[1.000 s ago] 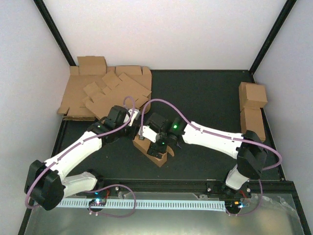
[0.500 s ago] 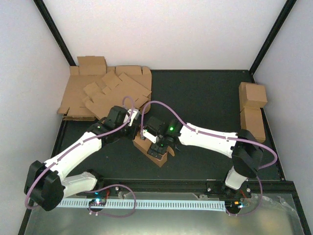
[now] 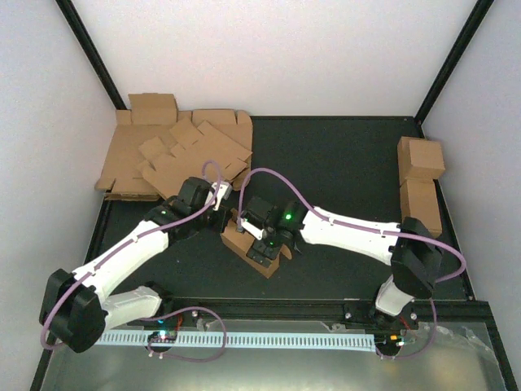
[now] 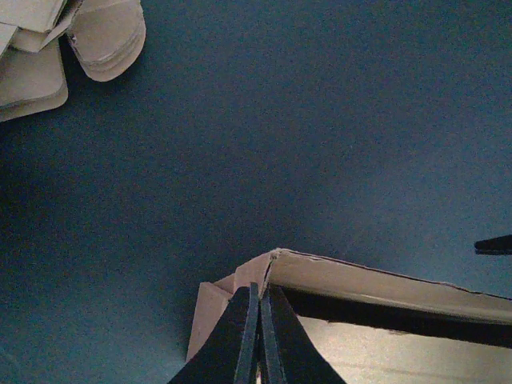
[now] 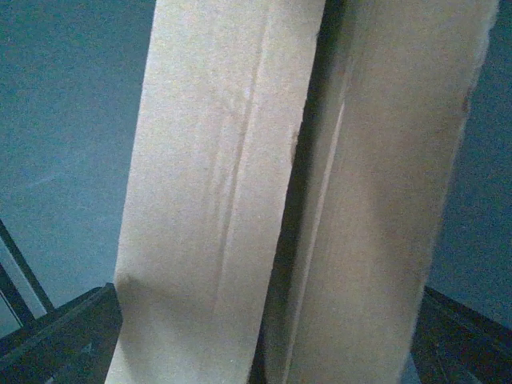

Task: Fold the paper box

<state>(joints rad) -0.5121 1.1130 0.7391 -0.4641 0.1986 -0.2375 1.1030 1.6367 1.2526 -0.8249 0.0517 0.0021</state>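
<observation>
The paper box (image 3: 259,254) is a part-folded brown carton in the middle of the dark mat. In the left wrist view its raised corner (image 4: 276,264) and one long wall (image 4: 384,284) show. My left gripper (image 4: 260,292) is shut, its tips pressed against that corner (image 3: 229,220). My right gripper (image 3: 264,243) comes down onto the box from above. In the right wrist view two long cardboard panels (image 5: 216,200) fill the space between its wide-spread fingers (image 5: 68,340). The jaws straddle the box, open, and I cannot tell whether they press on it.
A stack of flat brown blanks (image 3: 175,155) lies at the back left; its rounded tabs (image 4: 104,40) show in the left wrist view. Finished brown cartons (image 3: 421,159) stand along the right edge. Black frame posts rise at the back corners.
The right arm has shifted slightly left and lower over the box. The left arm and the box have barely moved.
</observation>
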